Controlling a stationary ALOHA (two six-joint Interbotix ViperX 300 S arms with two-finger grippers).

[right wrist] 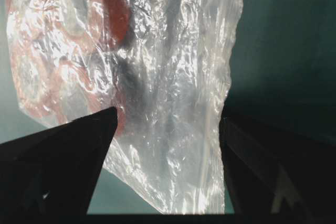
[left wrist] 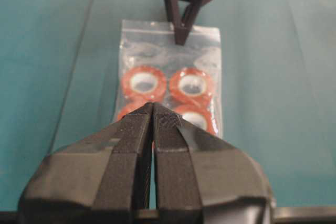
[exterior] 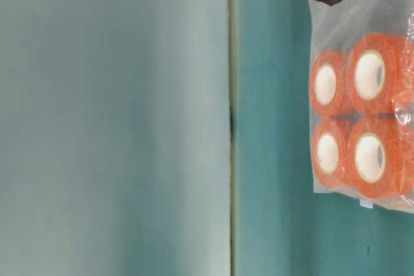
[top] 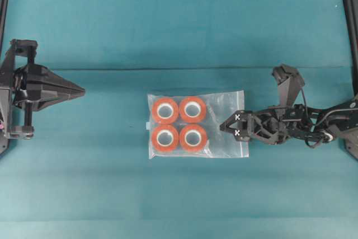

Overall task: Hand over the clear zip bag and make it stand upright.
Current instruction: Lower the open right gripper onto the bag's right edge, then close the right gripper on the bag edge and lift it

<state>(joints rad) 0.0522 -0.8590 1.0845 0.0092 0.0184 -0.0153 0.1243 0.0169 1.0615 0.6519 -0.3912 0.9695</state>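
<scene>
Right gripper (top: 230,125) wide open, empty, poised over the zip-strip edge of the clear zip bag (top: 224,113); wrist view puts one finger on each side of that crinkled edge, film in the gap, no pinch yet. Can't tell whether the fingertips touch the plastic or just hover above it

Bag lying flat on the teal table (top: 112,37), centre of the workspace, zip edge toward the right gripper, four orange rolls (top: 179,123) packed two by two at the bag's far end from that gripper

Left gripper (top: 78,89) fully closed, empty, parked well apart from the bag on its roll end, nose pointed at it

Step in hand, as judged: first pick, right side, before any handover. Nothing lifted yet

Next move calls for: closing on the zip edge with enough film between the fingers to avoid slipping off, then lifting. Rolls likely to swing the bag down under the grip, so a firm bite well in from the rim probably needed. Left gripper needs opening before taking the bag
</scene>
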